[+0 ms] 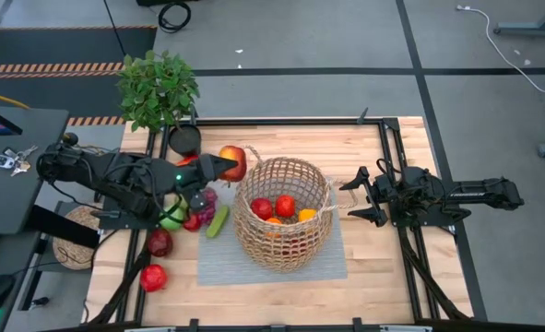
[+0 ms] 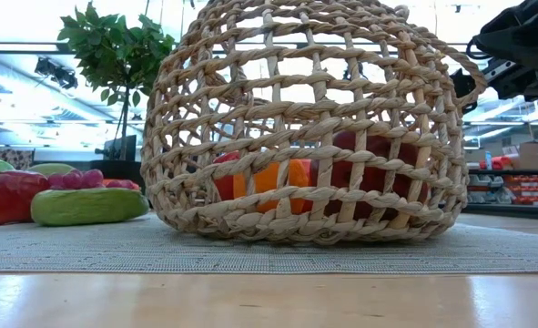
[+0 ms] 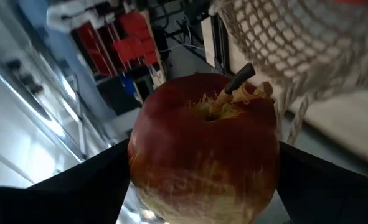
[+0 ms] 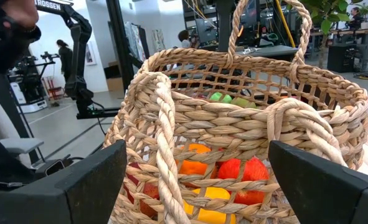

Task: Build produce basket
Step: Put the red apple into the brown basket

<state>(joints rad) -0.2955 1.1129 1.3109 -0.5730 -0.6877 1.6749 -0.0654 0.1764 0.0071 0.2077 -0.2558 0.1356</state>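
basket (image 1: 284, 214) stands mid-table on a grey mat (image 1: 332, 263) in the high view; left gripper (image 1: 224, 166) grasps a red apple (image 1: 234, 163) beside its rim, right gripper (image 1: 357, 196) is released near a handle. low view: weave half hides red and orange produce (image 2: 273, 179). left wrist view: apple fills the fingers. right wrist view: jaws wide apart, basket before them.

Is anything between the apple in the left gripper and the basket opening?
The basket's rim and left handle. The left gripper holds the apple just outside the basket rim, with open space between them. The right gripper waits open at the far handle.
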